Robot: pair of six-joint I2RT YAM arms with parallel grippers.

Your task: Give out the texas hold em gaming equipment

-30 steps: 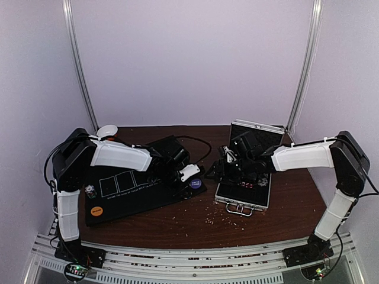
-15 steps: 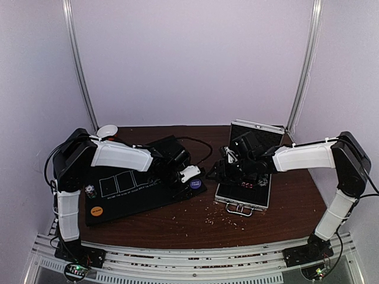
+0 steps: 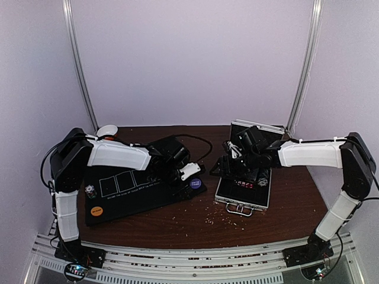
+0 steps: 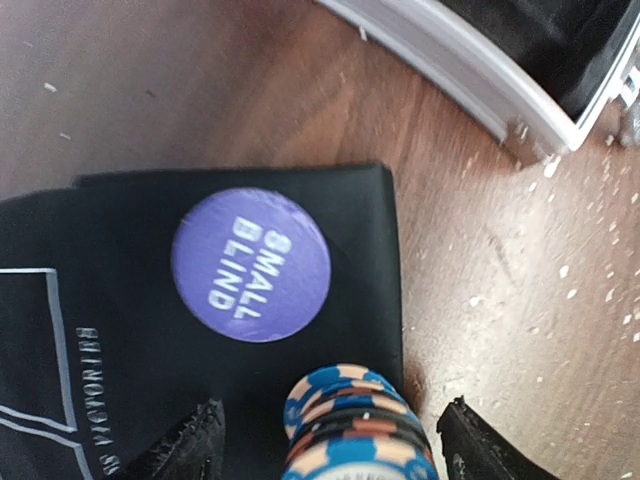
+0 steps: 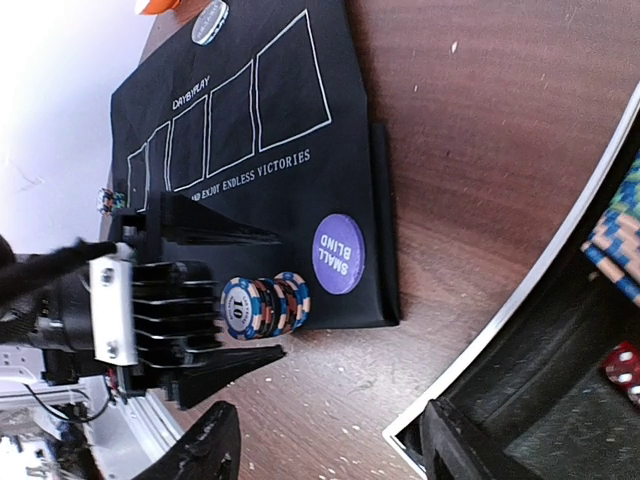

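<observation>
A stack of blue-and-orange striped poker chips [image 4: 350, 425] stands on the black mat [image 4: 120, 300] near its right corner, next to the purple "SMALL BLIND" disc [image 4: 250, 265]. My left gripper [image 4: 330, 440] is open, one finger on each side of the stack with a gap to both. The right wrist view shows the same stack [image 5: 265, 305], purple disc [image 5: 338, 253] and left gripper [image 5: 200, 320]. My right gripper [image 5: 330, 450] is open and empty, above the bare wood between the mat and the silver case [image 5: 520, 300]. In the top view the stack is hidden by the left gripper [image 3: 190, 173].
The open silver case [image 3: 237, 204] lies right of the mat and holds more chips [image 5: 615, 245] and a red die [image 5: 622, 365]. An orange disc [image 3: 95, 209] lies at the mat's left end and a grey disc near its back edge. A small bowl [image 3: 107, 131] stands at the back left. Crumbs dot the wood.
My right gripper has drawn back a little toward the case and its arm has straightened to the right. The left gripper has stayed around the chip stack.
</observation>
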